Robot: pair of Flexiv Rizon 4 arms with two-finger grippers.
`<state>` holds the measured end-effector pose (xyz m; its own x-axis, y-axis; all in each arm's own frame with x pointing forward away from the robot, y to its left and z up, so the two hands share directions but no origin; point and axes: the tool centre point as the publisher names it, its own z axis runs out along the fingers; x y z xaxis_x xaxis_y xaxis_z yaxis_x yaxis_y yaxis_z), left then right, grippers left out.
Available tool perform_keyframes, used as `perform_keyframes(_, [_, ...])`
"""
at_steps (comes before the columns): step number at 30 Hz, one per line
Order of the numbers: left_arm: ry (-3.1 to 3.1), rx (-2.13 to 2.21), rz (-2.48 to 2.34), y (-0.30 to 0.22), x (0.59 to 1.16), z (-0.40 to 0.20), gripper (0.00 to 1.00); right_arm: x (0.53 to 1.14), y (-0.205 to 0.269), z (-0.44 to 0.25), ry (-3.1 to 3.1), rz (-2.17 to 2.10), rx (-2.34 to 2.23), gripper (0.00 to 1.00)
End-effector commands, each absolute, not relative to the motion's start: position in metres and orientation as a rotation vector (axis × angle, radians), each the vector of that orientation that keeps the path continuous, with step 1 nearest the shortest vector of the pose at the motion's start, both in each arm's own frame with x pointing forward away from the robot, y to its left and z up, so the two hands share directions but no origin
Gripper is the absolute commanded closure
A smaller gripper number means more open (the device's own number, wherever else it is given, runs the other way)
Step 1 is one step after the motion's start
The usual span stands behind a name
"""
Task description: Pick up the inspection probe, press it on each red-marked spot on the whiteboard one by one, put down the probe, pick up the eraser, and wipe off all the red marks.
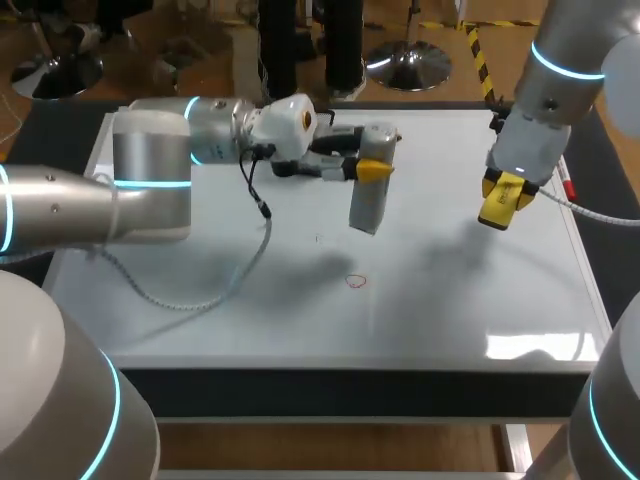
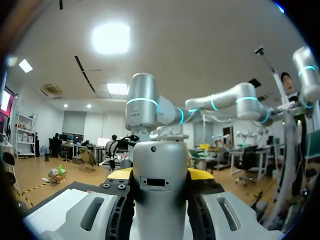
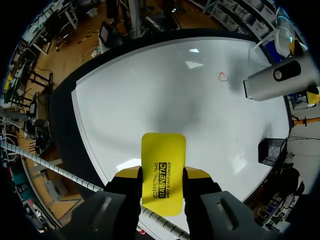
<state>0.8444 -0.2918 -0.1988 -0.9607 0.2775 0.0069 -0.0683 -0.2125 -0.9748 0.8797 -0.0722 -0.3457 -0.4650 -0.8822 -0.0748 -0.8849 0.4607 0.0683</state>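
So on the left, the silver left arm reaches in across the white glossy whiteboard [image 1: 200, 300]. Its left gripper [image 1: 372, 170] is clamped on the grey cylindrical inspection probe [image 1: 368, 200]. The left wrist view backs that up: the probe [image 2: 160, 200] sits right between the two yellow fingertips [image 2: 121, 174], one on each flank, both touching it. From above, the probe hangs roughly upright with a slight tilt, over the middle of the board toward its far side. Whether its lower end touches the surface is hard to say. A thin grey cable [image 1: 200, 295] droops from that wrist onto the board.

Moving right, there's one small red scribbled mark [image 1: 356, 281] on the board, nearer the front edge than the probe and clearly apart from it. In the right wrist view the same mark [image 3: 223, 76] sits just beside the probe's end [image 3: 280, 77].

Further right, the right gripper [image 1: 503, 203] is held above the board's right side, pinching the flat yellow rectangular eraser [image 1: 500, 212]. Its wrist view shows the eraser [image 3: 163, 150] sticking out ahead from between the narrowly set fingers [image 3: 127, 176]. It has a couple of lines of black print on its face, no other writing around.
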Motion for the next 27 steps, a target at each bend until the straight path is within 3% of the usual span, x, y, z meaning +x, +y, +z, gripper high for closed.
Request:
perform_keyframes(1, [-1.798, -0.229, 2.293, -0.286, 0.826, -0.206, 1.0, 0.88, -0.073, -0.345, 2.659, 0.147, -1.612, 1.0])
perform_keyframes(27, [-1.824, -0.242, 2.229, -0.289, 0.797, -0.256, 1.0, 0.88, -0.073, -0.345, 2.659, 0.147, -1.612, 1.0])
